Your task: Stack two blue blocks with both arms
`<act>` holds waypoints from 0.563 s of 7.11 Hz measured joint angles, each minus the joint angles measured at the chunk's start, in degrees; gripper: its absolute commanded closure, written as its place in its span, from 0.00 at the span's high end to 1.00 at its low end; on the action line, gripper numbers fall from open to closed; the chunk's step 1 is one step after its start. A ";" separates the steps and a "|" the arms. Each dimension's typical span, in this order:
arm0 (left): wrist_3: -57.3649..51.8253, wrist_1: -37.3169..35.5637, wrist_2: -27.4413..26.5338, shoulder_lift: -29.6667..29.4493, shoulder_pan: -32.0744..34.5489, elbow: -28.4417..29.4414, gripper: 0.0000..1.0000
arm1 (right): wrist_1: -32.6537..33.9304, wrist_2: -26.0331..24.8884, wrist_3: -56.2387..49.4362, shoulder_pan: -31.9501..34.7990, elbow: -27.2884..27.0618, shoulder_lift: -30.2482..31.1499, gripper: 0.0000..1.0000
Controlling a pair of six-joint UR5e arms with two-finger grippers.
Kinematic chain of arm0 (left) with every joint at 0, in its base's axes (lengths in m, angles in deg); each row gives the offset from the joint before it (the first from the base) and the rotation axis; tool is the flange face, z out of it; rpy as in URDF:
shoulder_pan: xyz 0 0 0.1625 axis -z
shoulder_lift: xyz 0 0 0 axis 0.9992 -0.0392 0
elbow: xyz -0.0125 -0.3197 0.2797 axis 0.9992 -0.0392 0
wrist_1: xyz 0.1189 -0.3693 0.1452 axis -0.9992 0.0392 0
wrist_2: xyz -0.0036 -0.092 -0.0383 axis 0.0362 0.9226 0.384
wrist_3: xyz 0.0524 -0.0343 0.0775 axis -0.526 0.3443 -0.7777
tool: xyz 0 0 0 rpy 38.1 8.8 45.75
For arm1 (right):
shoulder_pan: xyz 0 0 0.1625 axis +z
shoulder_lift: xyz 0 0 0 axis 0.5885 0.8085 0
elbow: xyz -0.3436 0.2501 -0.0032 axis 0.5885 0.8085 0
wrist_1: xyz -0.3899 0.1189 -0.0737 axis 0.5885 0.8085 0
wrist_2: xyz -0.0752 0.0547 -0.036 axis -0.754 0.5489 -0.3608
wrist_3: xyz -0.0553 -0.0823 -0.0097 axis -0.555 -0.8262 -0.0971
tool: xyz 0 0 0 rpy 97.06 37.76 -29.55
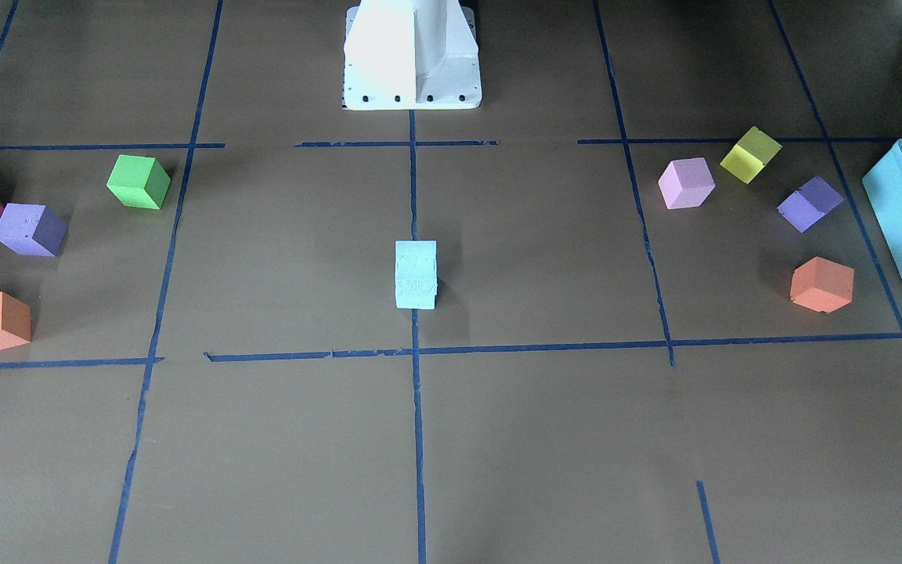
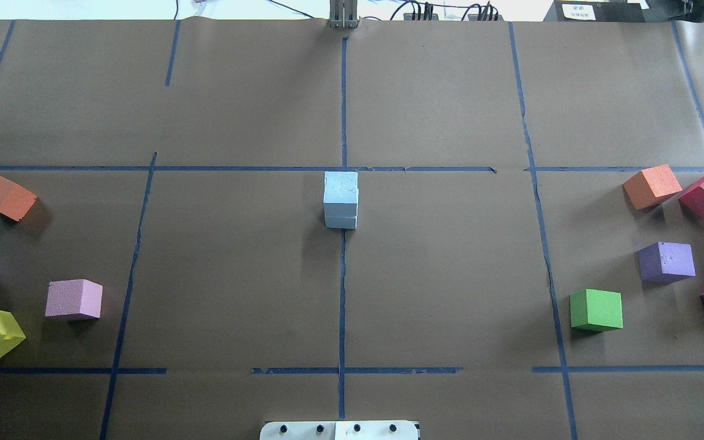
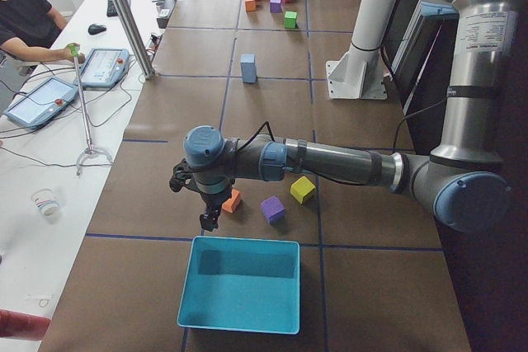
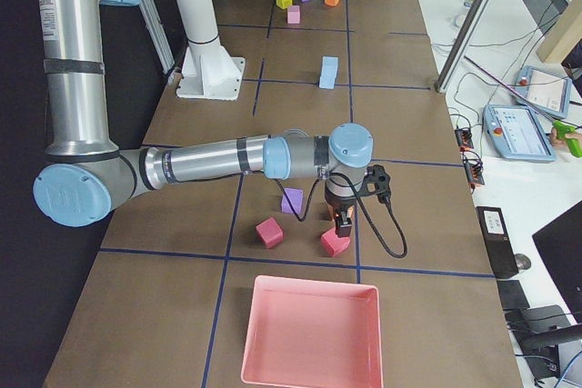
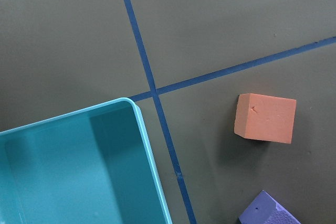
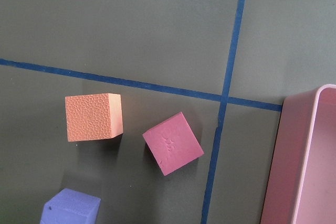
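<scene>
Blue blocks [image 1: 416, 274] stand one on the other at the middle of the front-facing frame, on the centre tape line of the surface [image 1: 279, 439], with sides close to flush. Judgement: the stack is made. The step in hand is to leave it undisturbed and confirm that it stands plumb.

1. Keep both arms out at the ends of the surface. Any travel toward the centre should pass high over the stack, not beside it. Foam cubes look light, and a brush would probably topple the upper one.
2. Left arm [image 3: 330, 162] reaches across the middle of the left side view. Left pincer [image 3: 206, 218] hangs near the upper-left corner of the teal box [image 3: 239, 286] as framed. Whether it is spread or pressed together cannot be told.
3. Right arm [image 4: 218, 161] reaches across the right side view. Right pincer [image 4: 343, 217] hangs close to a magenta cube [image 6: 173, 142], higher in the frame than the pink tray [image 4: 314, 333]. Its state likewise cannot be told.

Loose cubes, among them an orange cube [image 5: 265, 118], lie in clusters at both frame edges, well apart from the stack. To an onlooker they pose no obstruction.
</scene>
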 measured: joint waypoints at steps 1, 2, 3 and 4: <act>0.03 0.60 1.70 0.48 0.01 0.07 1.00 | -0.02 0.10 0.05 -0.11 -0.02 0.05 1.00; 0.02 1.93 2.72 0.89 0.01 0.46 1.00 | -0.03 0.10 0.07 -0.21 -0.05 0.07 1.00; 0.07 3.88 3.08 1.27 0.01 0.95 1.00 | -0.03 0.02 0.08 -0.36 -0.04 0.07 1.00; 0.21 5.12 3.09 1.54 0.02 1.07 1.00 | -0.03 -0.01 0.14 -0.52 -0.09 0.04 1.00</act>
